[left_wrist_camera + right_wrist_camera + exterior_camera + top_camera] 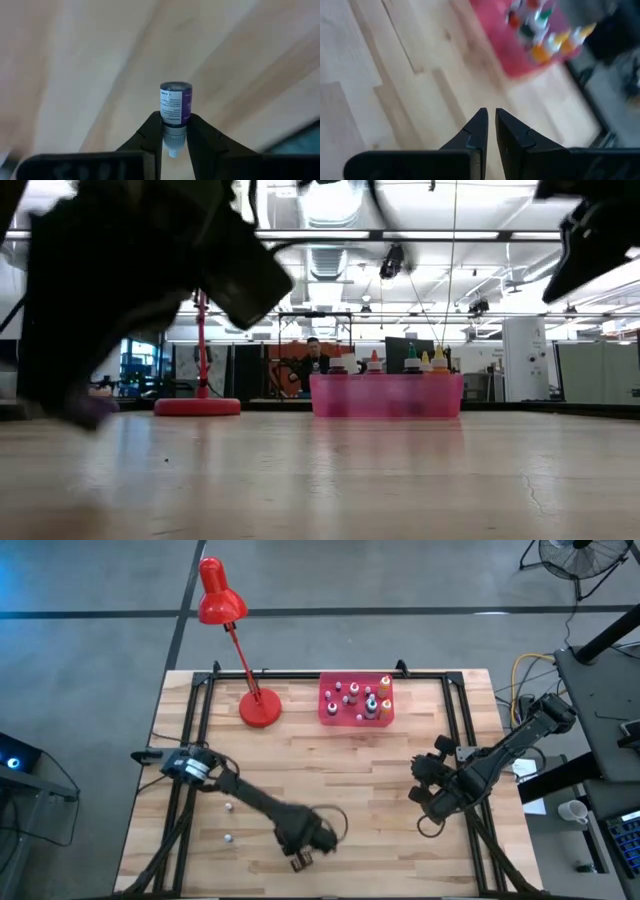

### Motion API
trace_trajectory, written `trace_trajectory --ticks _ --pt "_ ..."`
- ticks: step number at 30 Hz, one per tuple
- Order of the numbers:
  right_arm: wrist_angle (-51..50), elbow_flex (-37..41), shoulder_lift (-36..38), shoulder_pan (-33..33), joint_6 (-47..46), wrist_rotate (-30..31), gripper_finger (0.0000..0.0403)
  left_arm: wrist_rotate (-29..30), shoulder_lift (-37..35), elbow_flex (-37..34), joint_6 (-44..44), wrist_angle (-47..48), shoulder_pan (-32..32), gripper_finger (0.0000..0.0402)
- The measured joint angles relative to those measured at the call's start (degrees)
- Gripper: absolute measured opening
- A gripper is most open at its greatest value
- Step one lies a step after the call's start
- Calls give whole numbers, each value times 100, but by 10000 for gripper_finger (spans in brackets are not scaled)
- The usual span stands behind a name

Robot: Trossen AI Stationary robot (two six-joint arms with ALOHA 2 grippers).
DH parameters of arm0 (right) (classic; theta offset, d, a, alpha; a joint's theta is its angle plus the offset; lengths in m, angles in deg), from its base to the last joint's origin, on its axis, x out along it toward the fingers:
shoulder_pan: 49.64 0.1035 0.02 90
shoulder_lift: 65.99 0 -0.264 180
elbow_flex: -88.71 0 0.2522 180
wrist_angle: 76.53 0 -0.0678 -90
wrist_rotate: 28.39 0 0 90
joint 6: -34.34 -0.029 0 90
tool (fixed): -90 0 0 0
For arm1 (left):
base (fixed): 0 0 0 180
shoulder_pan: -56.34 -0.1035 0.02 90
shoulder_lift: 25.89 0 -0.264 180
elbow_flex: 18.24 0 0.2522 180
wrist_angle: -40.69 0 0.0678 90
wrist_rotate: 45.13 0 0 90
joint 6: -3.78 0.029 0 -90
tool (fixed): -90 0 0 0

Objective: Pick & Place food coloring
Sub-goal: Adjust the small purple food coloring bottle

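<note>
My left gripper (300,858) is near the table's front edge, left of centre, and is shut on a small food coloring bottle (175,105) with a purple-and-white label. Two tiny whitish bottles (228,807) (228,837) lie on the wood to its left. The pink tray (330,712) at the back centre holds several upright bottles (370,705) with pointed caps. It also shows in the low view (386,396) and the right wrist view (520,65). My right gripper (491,112) is shut on nothing and hovers over the table's right side (428,802). My left gripper pinches the bottle at its neck and whitish cap end (173,134) between its two fingertips (152,131). The fingers point steeply down and lie along the bottle. The labelled body sticks out past the fingertips, flat bottom away from the wrist. I cannot tell whether it touches the wood.
A red desk lamp (258,708) stands on its round base at the back left, its head (218,595) leaning beyond the table's far edge. A black frame (200,690) runs around the wooden top. Bare wood lies between the two arms and the tray.
</note>
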Motion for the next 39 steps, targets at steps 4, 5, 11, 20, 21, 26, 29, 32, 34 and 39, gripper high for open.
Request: trace_trajectory --ticks 4,5,11,20,21,26,29,32,34,39 --pt "2 83 51 -417 -102 -571 28 -1234 -78 4 399 1075 -425 48" --pt "-9 103 75 -502 -107 -642 28 -1498 -78 5 559 1254 -495 48" --pt "24 131 190 -956 -113 -1373 28 -1892 -36 -456 882 1382 -898 49" --pt "95 138 210 -1030 -107 -1850 28 -2665 -13 -1874 1061 1147 -1242 51" --pt "123 137 210 -1033 -70 -1932 28 -2674 -13 -1981 1090 1143 -1257 51" --pt "178 138 210 -1039 30 -2155 28 -2694 -15 -2188 1208 1105 -1301 51" --pt "216 138 210 -1041 82 -2224 28 -2666 -15 -2199 1177 897 -1322 51" --pt "416 138 210 -1041 230 -2371 28 -2552 -19 -2187 1049 708 -1353 56" --pt "575 138 210 -1041 286 -2394 28 -2557 -24 -2175 989 586 -1378 66" --pt "799 138 210 -1041 410 -2405 28 -2398 -24 -2113 953 522 -1466 103"
